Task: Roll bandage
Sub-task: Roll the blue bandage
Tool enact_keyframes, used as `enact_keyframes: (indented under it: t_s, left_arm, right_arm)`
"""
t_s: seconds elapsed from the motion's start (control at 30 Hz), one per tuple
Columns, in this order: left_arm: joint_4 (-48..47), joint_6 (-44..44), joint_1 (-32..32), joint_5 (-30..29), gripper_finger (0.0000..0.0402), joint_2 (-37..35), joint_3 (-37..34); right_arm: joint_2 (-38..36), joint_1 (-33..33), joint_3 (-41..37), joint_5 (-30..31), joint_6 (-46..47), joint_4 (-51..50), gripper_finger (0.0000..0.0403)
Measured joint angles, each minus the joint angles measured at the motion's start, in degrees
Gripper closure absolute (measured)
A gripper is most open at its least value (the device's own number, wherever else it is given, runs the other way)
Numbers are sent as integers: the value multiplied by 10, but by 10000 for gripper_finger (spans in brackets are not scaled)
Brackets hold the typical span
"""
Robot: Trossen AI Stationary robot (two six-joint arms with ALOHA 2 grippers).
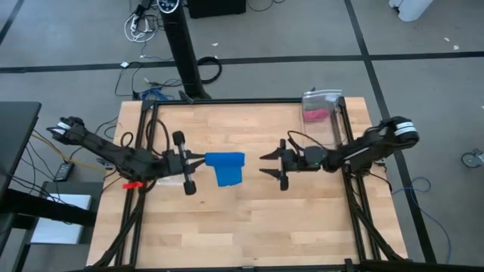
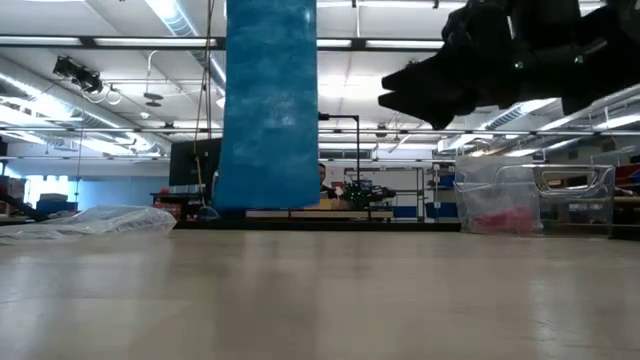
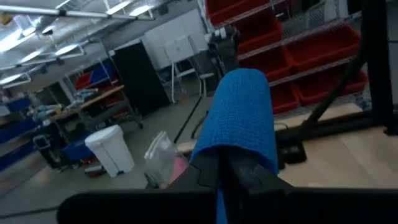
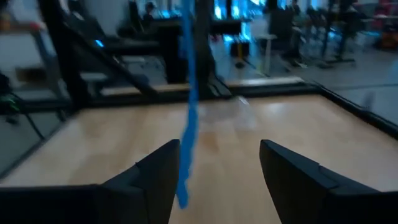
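Note:
A blue bandage [image 1: 225, 167] hangs as a flat strip over the middle of the wooden table [image 1: 249, 227]. In the low view it [image 2: 268, 100] runs down from above the picture, and its lower end seems clear of the tabletop. My left gripper [image 1: 203, 160] is shut on it, left of the table's middle. My right gripper [image 1: 263, 165] is open and empty. It is level, a short way to the bandage's right, and points at it. In the right wrist view the bandage [image 4: 188, 93] shows edge-on ahead of the spread fingers [image 4: 158, 177]. My left gripper pinches the bandage's upper end [image 3: 231, 146] between its two fingers [image 3: 214, 171]. The fingers lie level and come from the table's left. The strip is lifted and hangs slack below the hold. One layer or several, I cannot tell.
A clear plastic box [image 1: 321, 109] with something pink inside stands at the table's far right corner; it also shows in the low view [image 2: 500, 205]. A crumpled clear plastic bag [image 2: 100, 220] lies at the far edge in the low view. Black frame rails [image 1: 355, 204] run along the table's sides.

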Motion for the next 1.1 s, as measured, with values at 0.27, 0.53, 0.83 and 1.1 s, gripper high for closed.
enact_keyframes:
  t_s: [0.27,0.53,0.83,1.1]
  left_arm:
    - [-47,6,22,15,396,10,62]
    - [-47,33,25,14,396,9,86]
    - [-38,38,41,12,396,8,87]
    - [-2,92,41,-5,397,3,87]
  right_arm:
    - [126,4,101,-18,-39,23,153]
    - [201,0,188,-52,-54,18,122]
    - [241,4,217,27,-38,20,193]
    - [244,16,214,88,-48,27,389]
